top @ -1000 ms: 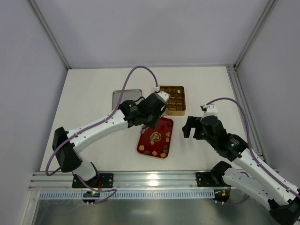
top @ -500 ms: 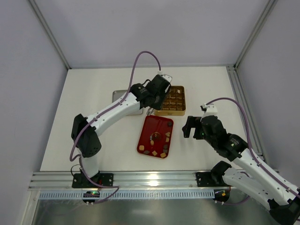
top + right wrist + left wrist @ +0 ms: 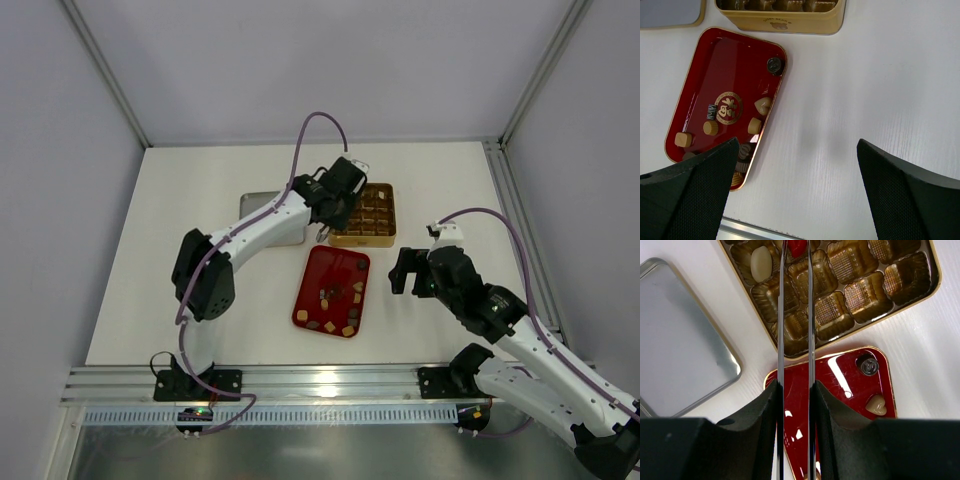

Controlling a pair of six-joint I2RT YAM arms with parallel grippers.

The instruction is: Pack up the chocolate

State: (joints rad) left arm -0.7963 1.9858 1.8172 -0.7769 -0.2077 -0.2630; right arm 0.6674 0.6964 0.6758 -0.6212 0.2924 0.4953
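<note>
**Left gripper over the gold tin, right gripper spread beside the tray**

We see the left gripper (image 3: 796, 255) reaching over the gold tin (image 3: 372, 240). Its two thin fingers (image 3: 780, 315) are drawn close, with only a narrow gap between them. At their tips a small glossy red piece (image 3: 796, 246) is pinched, hanging above a compartment near the tin's corner that faces the tray. The top edge of the wrist view cuts the piece off, so we cannot tell its shape. In the compartment next to it lies a cream oval piece (image 3: 761, 262).

Most of the chocolate (image 3: 754, 125) lies on the red tray (image 3: 735, 55), which sits just in front of the tin on the white table (image 3: 880, 75). A dark round piece (image 3: 774, 65) rests in the tray corner nearest the tin, and a cream heart (image 3: 762, 105) lies by the tray's right edge. Tan and dark pieces are scattered toward the tray's near end.

A silver lid (image 3: 685, 340) lies flat just beside the tin, on its left.

The right gripper (image 3: 797, 142) hangs above the table to the right of the tray — jaws spread wide, nothing between them, well apart from the tin.
</note>
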